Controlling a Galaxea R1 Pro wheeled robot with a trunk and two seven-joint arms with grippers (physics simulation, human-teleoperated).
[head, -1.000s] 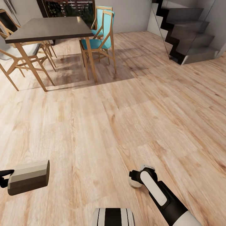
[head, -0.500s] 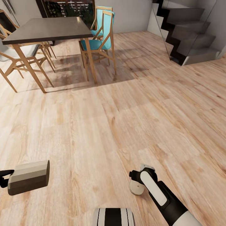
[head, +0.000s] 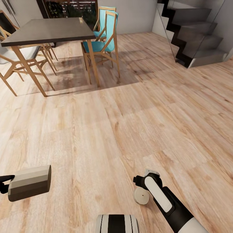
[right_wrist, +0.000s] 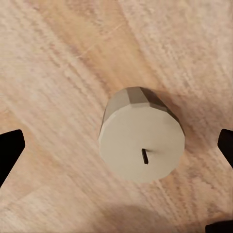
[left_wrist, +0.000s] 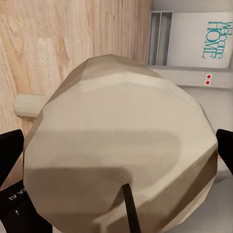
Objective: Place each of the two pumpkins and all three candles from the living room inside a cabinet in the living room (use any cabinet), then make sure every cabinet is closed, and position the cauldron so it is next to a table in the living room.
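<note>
Head view: robot on bare wood floor (head: 106, 129), dining table (head: 48, 29) w/ teal chair (head: 102, 42) far ahead-left, dark staircase (head: 194, 35) ahead-right. No cabinet here. Left pincer (head: 4, 184) at frame edge holds 1 candle (head: 29, 183) sideways. 2nd candle (head: 142, 195) sits at the right pincer (head: 139, 186), wick end facing the camera.

Left wrist view: that candle (left_wrist: 121, 155) is huge and close, black fingers (left_wrist: 9, 155) hard against both sides, so clamped on it. White door w/ "Welcome HOME" sign (left_wrist: 216, 39) behind.

Right wrist view: the other candle (right_wrist: 142, 135) between dark fingertips (right_wrist: 10, 150) that stand well apart from its sides. Pincer looks spread; can't tell if candle rests on floor or hangs from smth.

Judgement: lining up open right pincer to pick up 2nd candle. Before driving on, centre right pincer over candle, close squarely on its round wall, check hold. Then keep both arms low & steady, turn slowly to find the cabinet.
</note>
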